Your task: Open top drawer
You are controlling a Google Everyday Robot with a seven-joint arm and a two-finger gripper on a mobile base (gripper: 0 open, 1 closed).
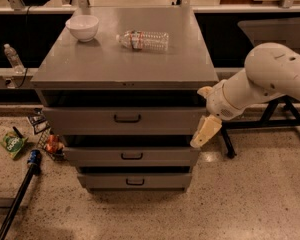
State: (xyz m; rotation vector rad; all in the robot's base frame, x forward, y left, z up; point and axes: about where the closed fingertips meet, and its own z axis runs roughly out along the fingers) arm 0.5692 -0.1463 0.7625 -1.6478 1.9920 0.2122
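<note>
The hand (202,115), spread apart, sits beside one end of the top drawer (80,120) front, well apart from the horizontal centre handle (127,118).

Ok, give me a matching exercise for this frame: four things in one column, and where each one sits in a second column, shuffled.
Things
1. white bowl
2. water bottle
3. gripper
4. top drawer

Places
A. lying on its side on the cabinet top, towards the back
B. beside the right end of the highest drawer front, away from its handle
C. upright near the back left corner of the cabinet top
D. directly under the cabinet top, above two narrower grey fronts

Pairs: 1-C, 2-A, 3-B, 4-D
</note>
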